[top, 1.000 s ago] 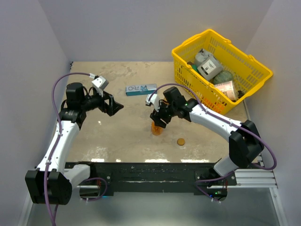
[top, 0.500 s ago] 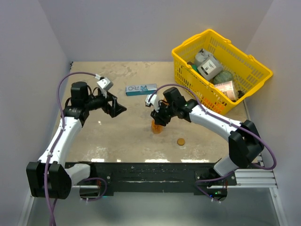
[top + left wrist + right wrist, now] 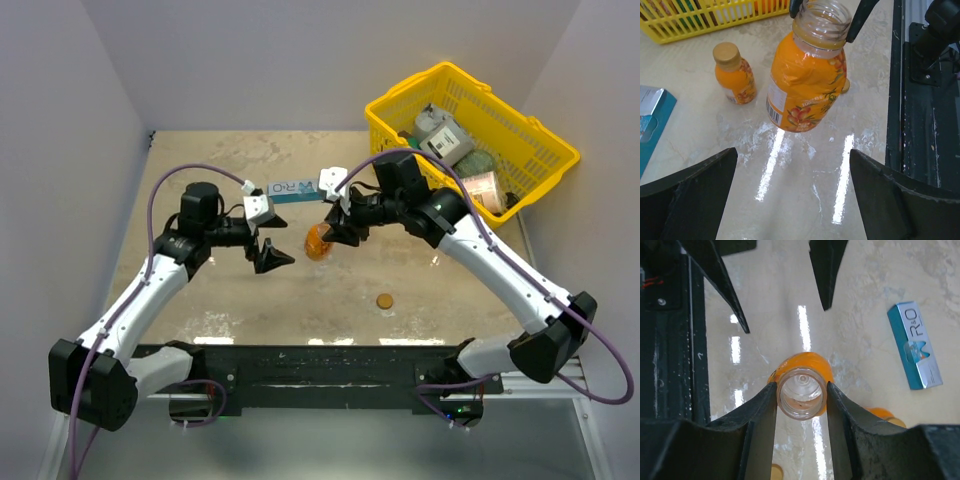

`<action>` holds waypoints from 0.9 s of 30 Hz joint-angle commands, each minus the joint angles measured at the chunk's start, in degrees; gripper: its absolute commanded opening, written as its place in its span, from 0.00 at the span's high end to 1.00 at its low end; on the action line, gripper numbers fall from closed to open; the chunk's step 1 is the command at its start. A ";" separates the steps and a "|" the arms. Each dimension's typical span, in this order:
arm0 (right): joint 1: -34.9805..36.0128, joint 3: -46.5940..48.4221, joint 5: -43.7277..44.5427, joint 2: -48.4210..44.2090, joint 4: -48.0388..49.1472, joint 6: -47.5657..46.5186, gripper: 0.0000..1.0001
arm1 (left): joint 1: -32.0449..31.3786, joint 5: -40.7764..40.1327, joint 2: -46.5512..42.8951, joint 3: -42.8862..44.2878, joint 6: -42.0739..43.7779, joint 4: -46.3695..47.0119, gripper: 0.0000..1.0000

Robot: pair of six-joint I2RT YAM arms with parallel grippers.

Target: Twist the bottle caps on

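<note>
Left end effector (image 3: 275, 250): jaws fully spread, holding nothing, aimed at the open bottle (image 3: 316, 242) just to its right. At the far side of the counter (image 3: 200, 300) lies a blue box (image 3: 290, 189), well clear of the work.

Right end effector (image 3: 328, 236): jaws part closed on the open bottle's neck, a finger on either side of the threads. I judge the bottle tilted and clear of the counter.

Capped bottle (image 3: 734, 75): upright on the counter beyond the held one, cap already seated. It is hidden in the top view.

Loose cap (image 3: 383, 301): flat on the counter, nearer my bases and well apart from both end effectors.

Risks noted:
- The neck-only grip leaves the body free to swing. If my left jaws close off-centre, they could knock it out of my right jaws.
- My right fingers cover the threads, so no cap can go on until the left takes the body.
- The cap is thin and flat, so a pinch may skid it across the glossy surface.

Contents: the wrist view down the held bottle's mouth shows it apparently empty. The yellow basket (image 3: 405, 87) at far right holds a grey carton (image 3: 445, 135) and several packets.
</note>
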 commanded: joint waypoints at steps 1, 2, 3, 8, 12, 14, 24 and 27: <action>0.04 2.62 -6.44 -1.41 -0.79 0.58 0.91 | -2.01 1.77 0.23 -0.03 -1.83 8.25 0.01; 0.04 2.97 -6.62 -1.32 -0.52 1.63 0.91 | -2.27 2.56 1.11 0.23 -2.54 8.86 0.01; 0.13 3.32 -6.62 -1.24 -0.43 1.99 0.91 | -2.54 3.09 1.47 0.75 -3.94 10.00 0.00; 0.04 4.73 -7.23 -1.06 -0.16 1.73 0.91 | -6.49 2.40 4.18 2.60 -5.71 11.77 0.01; 0.13 5.87 -8.11 -1.24 1.67 3.31 0.92 | -8.34 4.06 6.82 4.01 -7.80 12.90 0.00; 0.04 6.22 -8.46 -1.32 2.03 3.83 0.92 | -9.13 4.59 7.70 4.01 -10.35 14.66 0.00; 0.13 4.82 -8.55 -1.94 5.80 7.35 0.93 | -9.83 5.11 10.17 5.06 -14.23 21.70 0.00; 0.13 4.47 -8.55 -2.03 6.86 8.67 0.93 | -9.83 5.90 10.61 5.33 -13.62 21.35 0.06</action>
